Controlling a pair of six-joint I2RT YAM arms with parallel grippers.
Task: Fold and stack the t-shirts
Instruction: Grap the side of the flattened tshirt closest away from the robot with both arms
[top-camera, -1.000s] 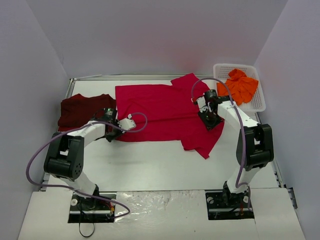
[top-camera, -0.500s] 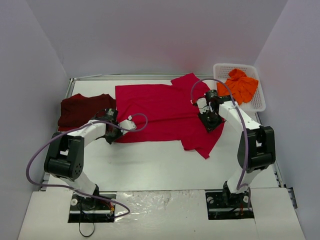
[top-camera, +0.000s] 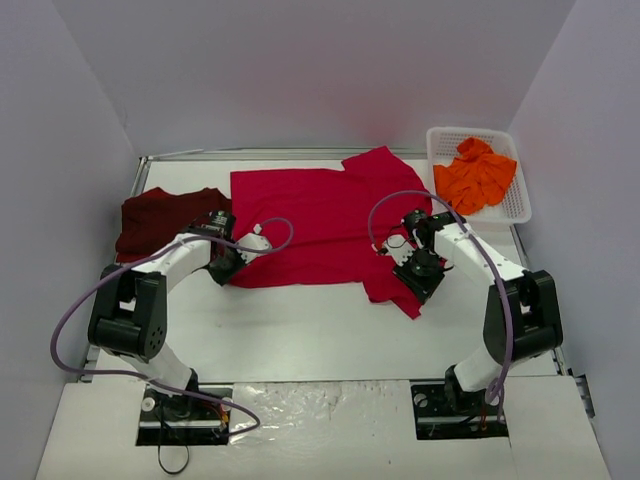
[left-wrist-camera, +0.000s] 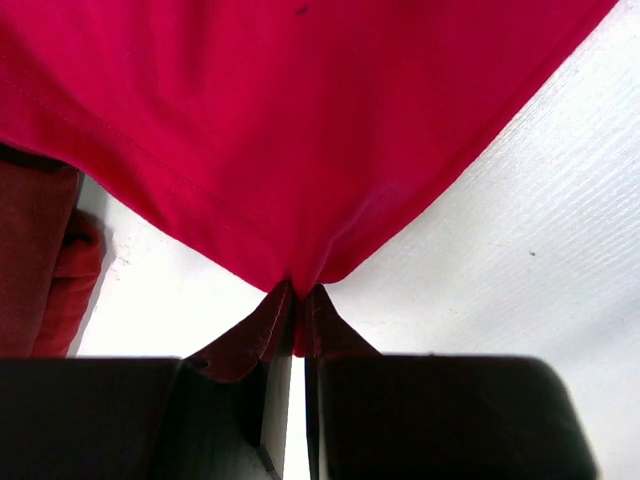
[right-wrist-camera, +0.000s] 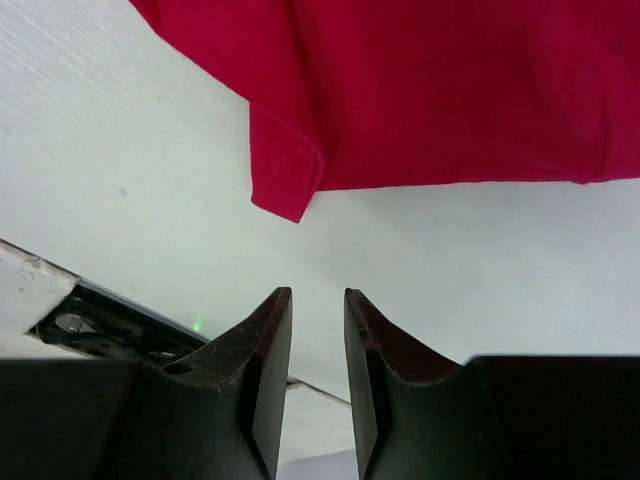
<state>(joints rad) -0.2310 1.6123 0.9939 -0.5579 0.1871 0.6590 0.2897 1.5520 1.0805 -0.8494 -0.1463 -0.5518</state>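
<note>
A bright red t-shirt lies spread flat mid-table. My left gripper is at its near-left corner and is shut on the hem there; in the left wrist view the red cloth bunches into the closed fingertips of the left gripper. A dark maroon t-shirt lies folded at the far left, also showing at the wrist view's edge. My right gripper hovers over the red shirt's near-right sleeve, its jaws slightly apart with nothing between them. From the right wrist, the right gripper sits short of the sleeve corner. An orange t-shirt lies crumpled in the basket.
A white lattice basket stands at the far right corner. Purple cables loop from both arms over the cloth. Grey walls close in the table on three sides. Bare white table runs between the shirt and the arm bases.
The left gripper has shut on the red shirt's corner. The right arm has moved toward the near edge, from mid-shirt to the near-right sleeve, its jaws parting a little.
</note>
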